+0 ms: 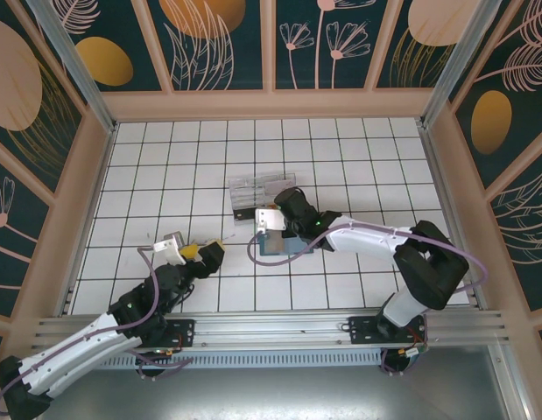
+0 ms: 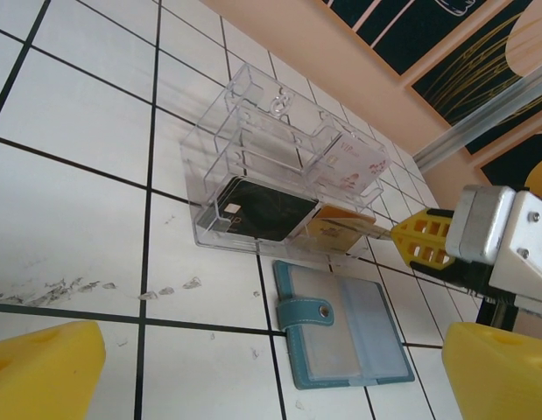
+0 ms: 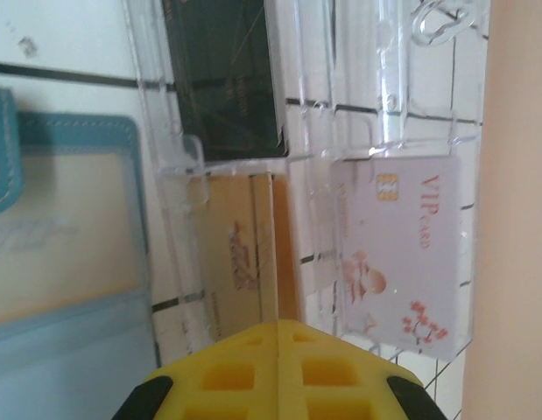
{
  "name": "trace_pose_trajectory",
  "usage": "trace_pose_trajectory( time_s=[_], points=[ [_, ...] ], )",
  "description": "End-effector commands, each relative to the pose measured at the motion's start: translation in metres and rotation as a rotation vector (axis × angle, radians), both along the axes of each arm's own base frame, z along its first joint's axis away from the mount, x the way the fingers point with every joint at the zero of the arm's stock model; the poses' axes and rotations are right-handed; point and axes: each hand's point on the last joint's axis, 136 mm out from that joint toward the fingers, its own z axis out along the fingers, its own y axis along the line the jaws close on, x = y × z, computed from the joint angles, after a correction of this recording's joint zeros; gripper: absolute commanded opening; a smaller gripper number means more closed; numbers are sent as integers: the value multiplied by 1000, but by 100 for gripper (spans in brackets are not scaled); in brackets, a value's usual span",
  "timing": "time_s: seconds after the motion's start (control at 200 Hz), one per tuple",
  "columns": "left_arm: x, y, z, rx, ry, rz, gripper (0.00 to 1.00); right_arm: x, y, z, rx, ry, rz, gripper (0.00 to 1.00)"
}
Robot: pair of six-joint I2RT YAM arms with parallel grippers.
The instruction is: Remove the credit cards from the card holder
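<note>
The card holder lies open and flat on the tiles, teal with greyish-blue sleeves, just in front of a clear plastic box; it also shows under the right arm and at the left edge. My right gripper is shut on a thin gold card that reaches edge-on into the box's front right compartment. Seen from the left wrist, its yellow fingertips hover beside the box. My left gripper stands wide open with nothing between its pads, a tile short of the card holder.
The clear box holds a black card and a white VIP card. The peach side wall rises close behind the box. Scuff marks dot the tiles to the left.
</note>
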Motion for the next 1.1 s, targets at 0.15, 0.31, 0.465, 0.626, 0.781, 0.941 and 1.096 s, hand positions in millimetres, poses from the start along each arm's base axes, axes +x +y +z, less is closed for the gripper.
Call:
trace_pose_trajectory(
  time_s=[0.15, 0.31, 0.465, 0.626, 0.781, 0.941, 1.096],
  points=[
    [0, 5, -8, 42, -2, 17, 99, 6, 11, -1, 32, 16, 9, 0],
    [1, 5, -8, 40, -5, 18, 99, 6, -1, -9, 15, 20, -8, 0],
    [0, 4, -8, 44, -7, 10, 99, 8, -13, -12, -5, 13, -25, 0],
    [0, 4, -9, 45, -7, 11, 99, 12, -18, -13, 8, 11, -44, 0],
    [0, 4, -9, 47, -7, 11, 99, 15, -9, -12, 15, 14, -39, 0],
    [0, 4, -10, 47, -5, 11, 99, 18, -3, -9, 24, 26, -46, 2],
    [0, 4, -10, 49, -5, 9, 99, 22, 0, -10, 33, 13, -62, 43]
  ],
)
